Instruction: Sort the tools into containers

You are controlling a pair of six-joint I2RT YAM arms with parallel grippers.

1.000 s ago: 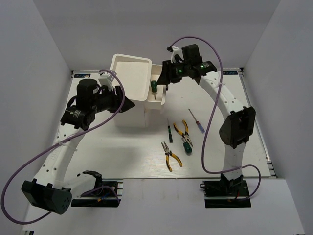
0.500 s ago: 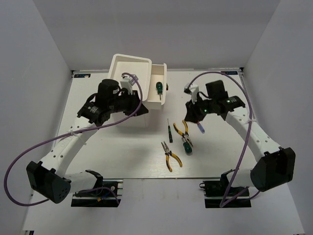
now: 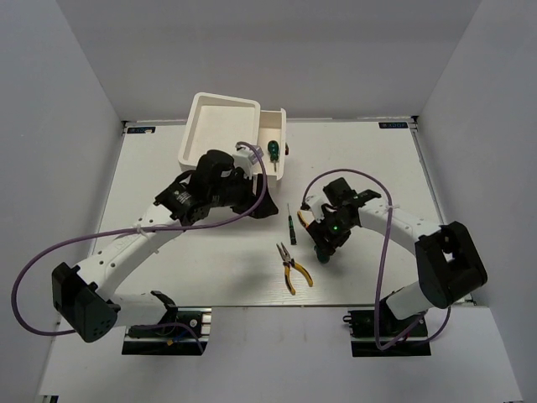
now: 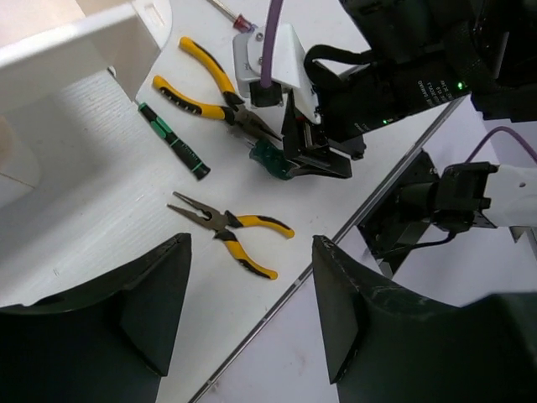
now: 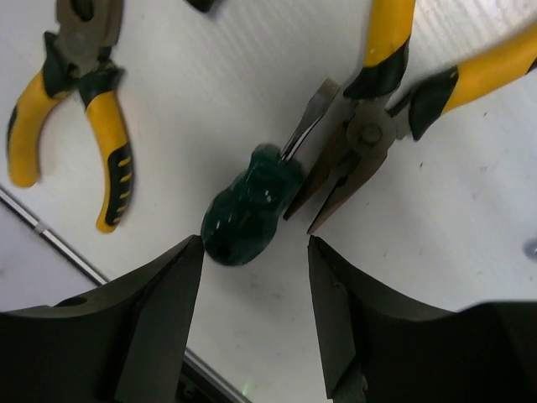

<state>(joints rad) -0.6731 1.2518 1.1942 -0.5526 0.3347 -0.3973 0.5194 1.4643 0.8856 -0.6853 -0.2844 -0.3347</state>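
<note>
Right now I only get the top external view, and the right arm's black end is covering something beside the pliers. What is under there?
Observer: A stubby green-handled screwdriver, lying between the open right jaws, not gripped.
Operator: Is it touching anything else?
Observer: Its blade lies close alongside the head of one yellow-handled pliers; I cannot tell whether they touch.
Operator: And the left jaws, are they carrying something?
Observer: No. The left jaws are open and empty, with the other yellow-handled pliers in sight between them.
</note>
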